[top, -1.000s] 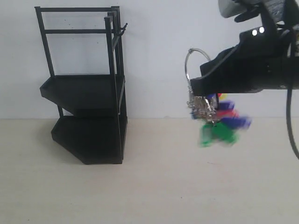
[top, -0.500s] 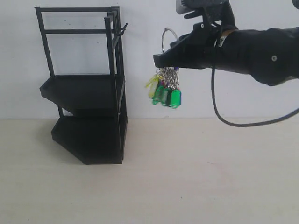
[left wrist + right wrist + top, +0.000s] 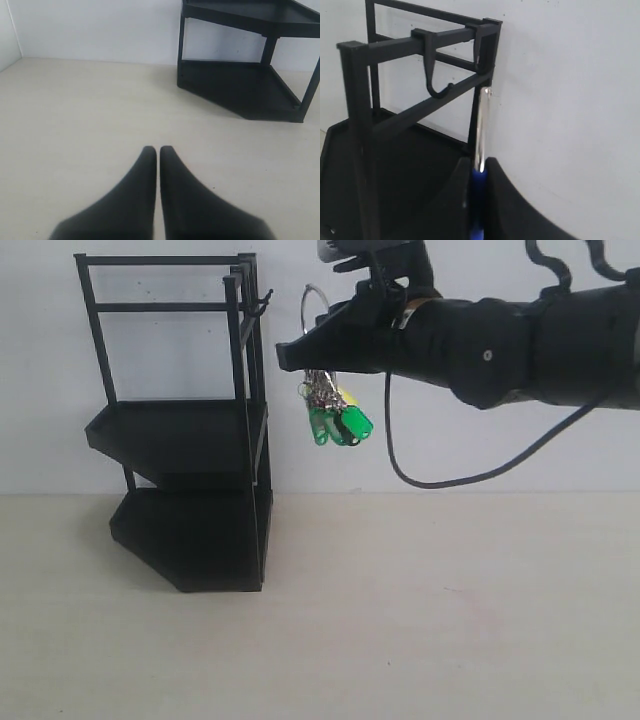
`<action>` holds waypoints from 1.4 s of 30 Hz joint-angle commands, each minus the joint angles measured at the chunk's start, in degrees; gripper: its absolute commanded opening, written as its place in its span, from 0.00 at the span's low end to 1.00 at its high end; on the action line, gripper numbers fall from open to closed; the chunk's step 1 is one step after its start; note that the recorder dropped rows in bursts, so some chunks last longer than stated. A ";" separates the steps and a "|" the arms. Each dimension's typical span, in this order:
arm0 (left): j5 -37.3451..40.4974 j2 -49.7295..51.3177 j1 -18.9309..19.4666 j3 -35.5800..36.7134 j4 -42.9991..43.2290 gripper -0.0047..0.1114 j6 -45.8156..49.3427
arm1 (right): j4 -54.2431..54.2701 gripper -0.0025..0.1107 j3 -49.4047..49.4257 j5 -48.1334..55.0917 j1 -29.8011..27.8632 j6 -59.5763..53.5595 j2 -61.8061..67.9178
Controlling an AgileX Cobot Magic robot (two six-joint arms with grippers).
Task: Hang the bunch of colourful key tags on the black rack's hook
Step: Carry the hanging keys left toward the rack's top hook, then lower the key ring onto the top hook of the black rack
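Key tag bunch hung in the air from its silver wire ring, above the back edge of the desk where it met the white wall, left of that edge's middle and well clear of the surface. The ring stood upright, just beside the hook but apart from it, with the upper arc roughly level with the prong. In the right wrist view the ring appeared edge-on, and the hook lay to one side of it, not through it. The black rack stood toward the desk's back left corner, close against the wall. The likely failure from this position was a missed threading. If the ring arrived too low or turned edge-on to the prong, it would strike the tip or the corner post and could slide past or nudge the light rack. Swinging tags could also catch on the frame bars, and a release before the ring sat in the bend would drop the bunch to the desk. The right gripper was clamped on the ring's lower part, its jaws pressed against the wire in the wrist view. The left gripper hovered low over the desk, jaws drawn together to a thin slit and holding nothing.
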 commanded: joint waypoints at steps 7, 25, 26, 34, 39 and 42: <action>-0.64 0.20 0.19 -0.14 -0.11 0.08 0.02 | 4.34 0.02 -8.84 1.56 0.58 -2.55 5.73; -0.64 0.20 0.19 -0.14 -0.11 0.08 0.02 | 4.34 0.02 -16.32 8.22 0.68 -3.47 7.64; -0.64 0.20 0.19 -0.14 -0.11 0.08 0.02 | 4.34 0.02 -16.90 8.85 0.68 -3.46 7.93; -0.64 0.20 0.19 -0.14 -0.11 0.08 0.02 | 3.74 0.02 -20.10 13.89 1.15 -4.70 10.42; -0.64 0.20 0.19 -0.14 -0.11 0.08 0.02 | 3.37 0.02 -20.10 14.01 2.47 -5.74 10.42; -0.64 0.20 0.19 -0.14 -0.11 0.08 0.02 | 3.06 0.02 -20.10 14.61 2.47 -5.47 10.42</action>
